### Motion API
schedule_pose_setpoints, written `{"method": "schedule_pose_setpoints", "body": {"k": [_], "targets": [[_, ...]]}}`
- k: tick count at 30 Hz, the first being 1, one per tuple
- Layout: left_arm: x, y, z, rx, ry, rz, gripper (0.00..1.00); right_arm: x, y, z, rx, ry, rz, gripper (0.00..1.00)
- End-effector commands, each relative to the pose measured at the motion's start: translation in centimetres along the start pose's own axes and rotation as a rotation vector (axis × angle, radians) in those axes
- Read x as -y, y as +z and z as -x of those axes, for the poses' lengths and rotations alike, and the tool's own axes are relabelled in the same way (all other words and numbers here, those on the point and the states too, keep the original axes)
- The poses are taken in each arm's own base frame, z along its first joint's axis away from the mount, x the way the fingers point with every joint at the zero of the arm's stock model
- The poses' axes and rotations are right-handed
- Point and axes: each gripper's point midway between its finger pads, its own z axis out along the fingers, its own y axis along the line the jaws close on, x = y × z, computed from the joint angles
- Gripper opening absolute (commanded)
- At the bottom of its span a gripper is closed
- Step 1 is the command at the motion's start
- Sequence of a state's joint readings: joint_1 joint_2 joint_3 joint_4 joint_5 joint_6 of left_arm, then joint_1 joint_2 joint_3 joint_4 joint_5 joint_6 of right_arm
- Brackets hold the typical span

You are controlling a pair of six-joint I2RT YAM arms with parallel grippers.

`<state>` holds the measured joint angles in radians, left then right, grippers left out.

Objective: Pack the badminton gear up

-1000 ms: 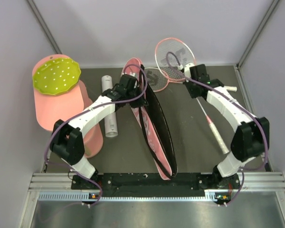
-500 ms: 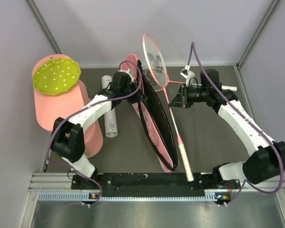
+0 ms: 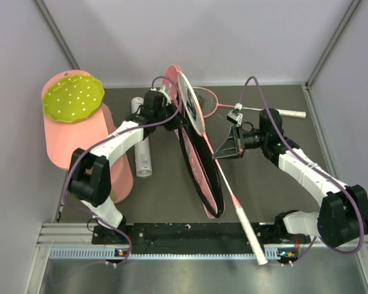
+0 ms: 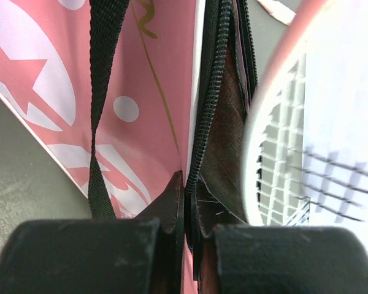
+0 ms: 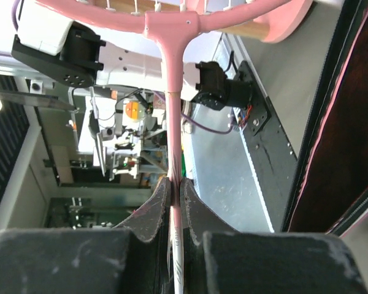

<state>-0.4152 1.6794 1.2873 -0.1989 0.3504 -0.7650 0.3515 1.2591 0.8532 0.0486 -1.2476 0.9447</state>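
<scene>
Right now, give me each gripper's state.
Left gripper: closed on the bag at its zipper edge.
Right gripper: closed on the racket shaft.

Pink racket-shaped fabric bag with black zip and strap (image 3: 199,177): stands on edge on the desk, running from upper centre to lower centre of the top view. It is unzipped, with the zip edge pinched in the left end effector (image 4: 187,190).

Pink-framed racket with white handle (image 3: 190,103): tilted, head just beside the bag's open edge at upper centre, handle towards lower right. The thin shaft is clamped in the right end effector (image 5: 175,184).

Second pink-framed racket (image 3: 208,101): flat on the desk, upper centre, handle pointing right.

White plastic tube (image 3: 143,156): lying flat, left of the bag.
</scene>
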Motion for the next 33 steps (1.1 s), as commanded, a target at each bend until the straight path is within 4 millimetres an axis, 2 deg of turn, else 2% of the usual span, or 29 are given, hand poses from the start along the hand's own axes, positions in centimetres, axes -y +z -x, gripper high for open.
{"method": "schedule_pose_setpoints", "body": {"k": [1,3,10,15,20,26,33], "targets": [[1.9,-0.4,1.9,0.062,0.014,-0.084,0.0,-2.0,-0.4,-1.2,-0.029,-0.016,0.052,0.0],[1.9,-0.4,1.7,0.059,0.008,-0.091,0.0,-1.6,-0.3,-1.1,-0.017,0.017,0.045,0.0],[1.8,-0.8,1.1,0.062,-0.002,-0.11,0.0,2.2,0.3,-0.7,0.01,0.141,-0.07,0.0],[1.4,-1.1,0.1,0.055,-0.017,-0.126,0.0,3.7,1.1,-1.4,-0.023,0.208,-0.099,0.0],[2.2,-1.5,0.5,0.073,-0.009,-0.158,0.0,5.2,1.4,-1.5,-0.015,0.276,-0.119,0.0],[2.8,-2.3,0.3,0.079,0.002,-0.184,0.0,6.2,2.2,0.0,0.008,0.313,-0.111,0.0],[3.0,-2.8,-0.6,0.063,0.008,-0.219,0.0,6.6,4.0,3.0,0.022,0.323,-0.119,0.0]]}}
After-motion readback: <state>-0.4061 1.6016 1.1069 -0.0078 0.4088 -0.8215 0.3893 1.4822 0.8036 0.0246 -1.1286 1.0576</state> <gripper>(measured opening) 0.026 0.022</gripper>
